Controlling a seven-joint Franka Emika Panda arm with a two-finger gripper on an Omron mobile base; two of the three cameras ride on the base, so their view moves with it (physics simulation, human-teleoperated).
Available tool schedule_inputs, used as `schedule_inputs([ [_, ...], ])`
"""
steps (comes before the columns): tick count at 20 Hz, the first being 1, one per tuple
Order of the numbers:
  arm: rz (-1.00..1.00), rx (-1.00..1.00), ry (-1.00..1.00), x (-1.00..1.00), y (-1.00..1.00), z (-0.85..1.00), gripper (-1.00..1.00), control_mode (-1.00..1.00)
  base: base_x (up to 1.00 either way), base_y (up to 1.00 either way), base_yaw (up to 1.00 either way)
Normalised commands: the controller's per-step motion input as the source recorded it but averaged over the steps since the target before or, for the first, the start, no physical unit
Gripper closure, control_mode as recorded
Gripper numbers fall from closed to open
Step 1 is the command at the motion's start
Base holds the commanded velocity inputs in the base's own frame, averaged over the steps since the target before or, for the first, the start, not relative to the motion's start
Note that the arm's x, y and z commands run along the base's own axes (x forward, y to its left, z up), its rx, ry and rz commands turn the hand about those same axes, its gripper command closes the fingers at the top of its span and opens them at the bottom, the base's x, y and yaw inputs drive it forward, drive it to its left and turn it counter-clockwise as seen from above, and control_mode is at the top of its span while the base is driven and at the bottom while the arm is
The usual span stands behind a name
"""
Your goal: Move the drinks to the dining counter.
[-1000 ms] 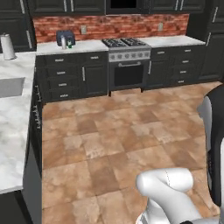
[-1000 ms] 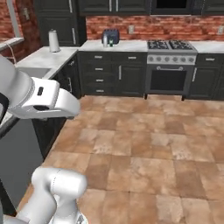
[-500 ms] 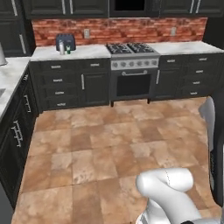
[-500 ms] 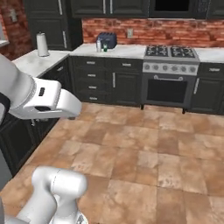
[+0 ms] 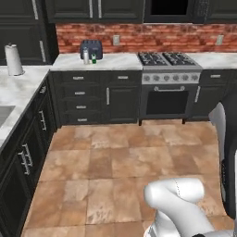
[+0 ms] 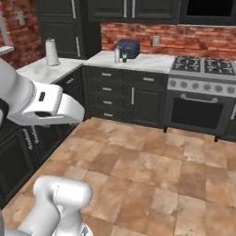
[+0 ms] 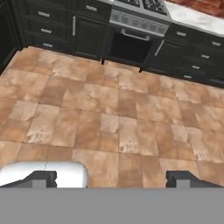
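Two of the drinks stand in front of a dark toaster point(image 5: 91, 47) on the far marble worktop: a tall grey bottle point(image 5: 86, 56) point(image 6: 117, 56) and, just right of it, a short green carton point(image 5: 94, 59) point(image 6: 124, 57). My gripper point(image 7: 113, 178) is open, its two dark fingertips point(image 7: 41, 177) wide apart and nothing between them. It hangs over the tiled floor point(image 7: 109, 109), well short of the worktop. The dining counter is out of view.
A stove with oven point(image 5: 167, 88) point(image 6: 203, 92) point(image 7: 131, 43) stands right of the drinks. A grey paper-towel roll point(image 5: 13, 59) point(image 6: 51, 52) sits on the left worktop point(image 5: 18, 88), which runs toward me with a sink point(image 5: 2, 115). Dark drawers line both runs.
The whole picture has shifted: the base has driven and turned, so the worktop with the toaster and drinks now looks nearer and more central. The gripper stays open.
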Motion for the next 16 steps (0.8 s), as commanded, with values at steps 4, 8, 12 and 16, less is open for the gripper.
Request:
schedule_inputs([
  [4, 0.00, 0.00, 0.00, 0.00, 0.00, 0.00, -1.00, 1.00, 1.00, 0.00, 0.30],
  [8, 0.00, 0.00, 0.00, 0.00, 0.00, 0.00, -1.00, 1.00, 1.00, -0.30, 0.28],
  [12, 0.00, 0.00, 0.00, 0.00, 0.00, 0.00, -1.00, 1.00, 1.00, -0.05, 0.25],
  [16, 0.00, 0.00, 0.00, 0.00, 0.00, 0.00, -1.00, 1.00, 1.00, 0.00, 0.26],
])
